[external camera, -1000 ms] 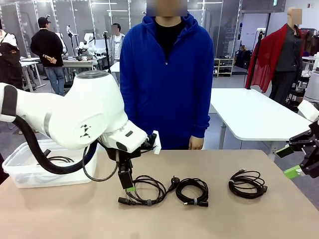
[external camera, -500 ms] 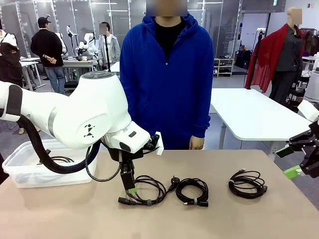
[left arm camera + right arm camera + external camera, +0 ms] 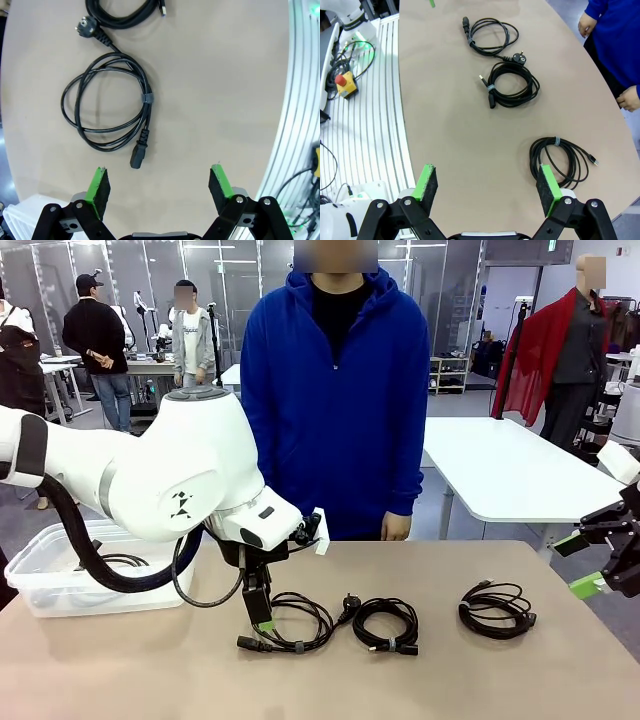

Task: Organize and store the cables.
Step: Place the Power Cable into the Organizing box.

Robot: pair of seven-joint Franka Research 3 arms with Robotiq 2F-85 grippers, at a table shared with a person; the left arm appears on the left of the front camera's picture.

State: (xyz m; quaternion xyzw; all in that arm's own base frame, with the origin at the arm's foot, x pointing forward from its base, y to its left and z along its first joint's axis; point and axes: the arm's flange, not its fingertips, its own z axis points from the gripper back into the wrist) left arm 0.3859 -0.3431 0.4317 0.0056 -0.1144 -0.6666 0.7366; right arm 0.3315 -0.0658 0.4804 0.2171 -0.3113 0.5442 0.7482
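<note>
- Three thin black cables, each wound round, lie in a row on the beige tabletop (image 3: 450, 680): the left coil (image 3: 292, 622) with chunky plug ends, the middle coil (image 3: 387, 623) just beside it, and the right coil (image 3: 496, 608) farther off.
- Another black cord (image 3: 122, 561) lies inside the clear plastic bin (image 3: 40, 585) at the far left.
- The left hand (image 3: 158, 172), fingers spread and holding nothing, hangs over the left coil's left edge.
- The right hand (image 3: 486, 172), also spread and empty, hovers at the tabletop's right side, near the right coil.
</note>
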